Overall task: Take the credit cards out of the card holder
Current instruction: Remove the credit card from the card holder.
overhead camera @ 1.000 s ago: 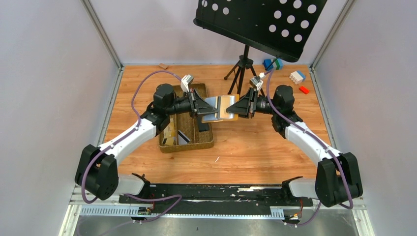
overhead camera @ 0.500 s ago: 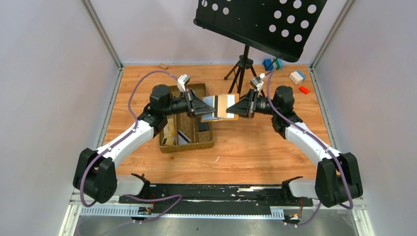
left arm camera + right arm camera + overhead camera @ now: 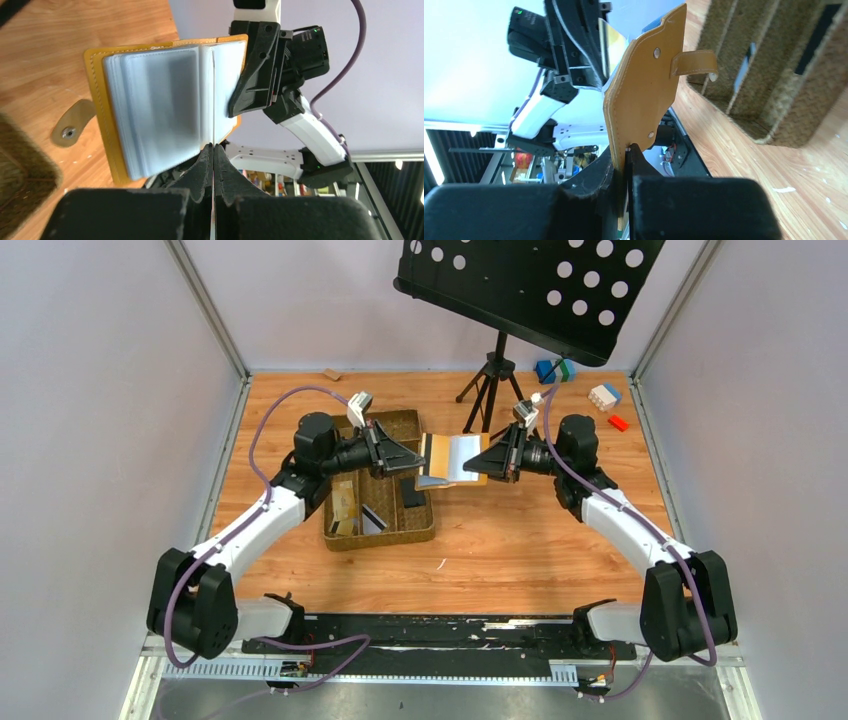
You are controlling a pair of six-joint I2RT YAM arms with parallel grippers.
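Left gripper (image 3: 417, 454) farther left from card holder (image 3: 456, 456).

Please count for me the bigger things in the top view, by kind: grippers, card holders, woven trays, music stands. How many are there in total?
grippers: 2, the left gripper and the right gripper
card holder: 1
woven tray: 1
music stand: 1
Total: 5

card holder (image 3: 452, 459) above table (image 3: 520, 535), right of tray (image 3: 385, 538) | cards (image 3: 345, 510) in tray | stand (image 3: 490, 378) behind
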